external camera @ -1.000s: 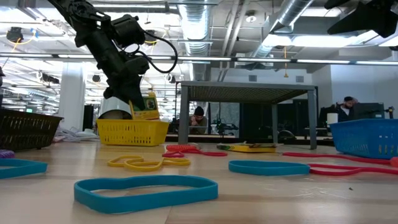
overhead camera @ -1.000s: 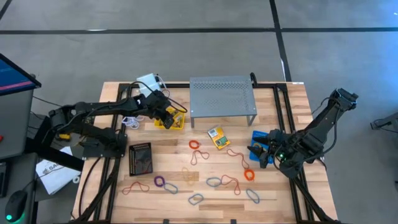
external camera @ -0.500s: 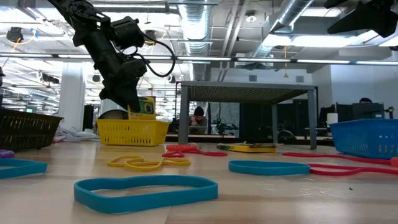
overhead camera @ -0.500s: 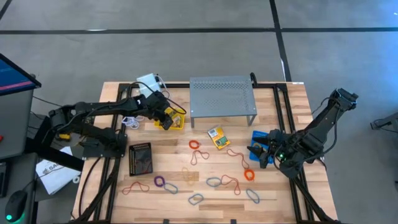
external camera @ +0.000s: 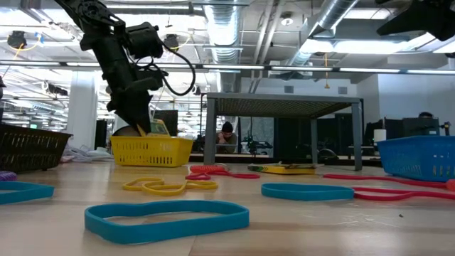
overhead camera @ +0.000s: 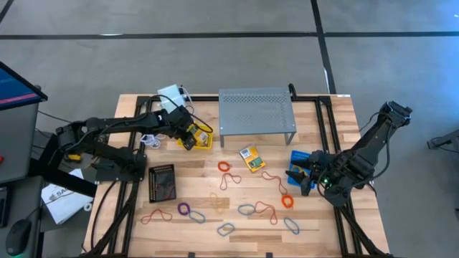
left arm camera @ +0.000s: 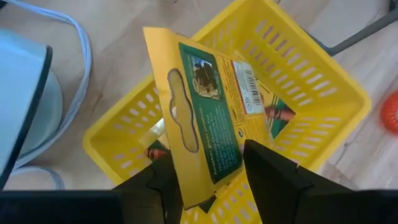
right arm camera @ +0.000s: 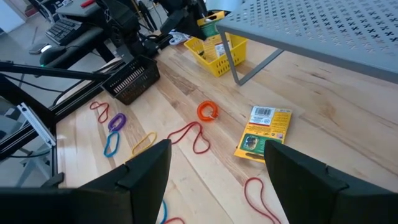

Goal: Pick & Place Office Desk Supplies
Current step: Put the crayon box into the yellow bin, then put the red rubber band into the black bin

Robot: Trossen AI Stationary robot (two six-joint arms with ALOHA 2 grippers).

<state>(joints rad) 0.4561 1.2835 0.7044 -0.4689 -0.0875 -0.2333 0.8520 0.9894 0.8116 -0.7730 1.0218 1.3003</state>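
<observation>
1. Left gripper [overhead camera: 188,137]: part open around a crayon box [left arm camera: 208,112], just let go, tilted, lower end inside the yellow basket [left arm camera: 323,74] at the table's back left.
2. Yellow basket: beside the white cylinder [overhead camera: 170,95]; just left of the grey perforated shelf [overhead camera: 256,109].
3. Second crayon box [overhead camera: 250,158]: flat on the wood in front of the shelf.
4. Rubber bands [overhead camera: 225,167]: scattered loose across the table's front half.
5. Right gripper [overhead camera: 302,177]: fingers spread wide, holding nothing, by the blue basket [overhead camera: 298,156].
6. Black basket [overhead camera: 161,182]: front left.

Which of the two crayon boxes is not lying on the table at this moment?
The crayon box between the left gripper's opened fingers, tilted over the yellow basket. The other crayon box lies flat on the wood in front of the grey shelf, untouched.
</observation>
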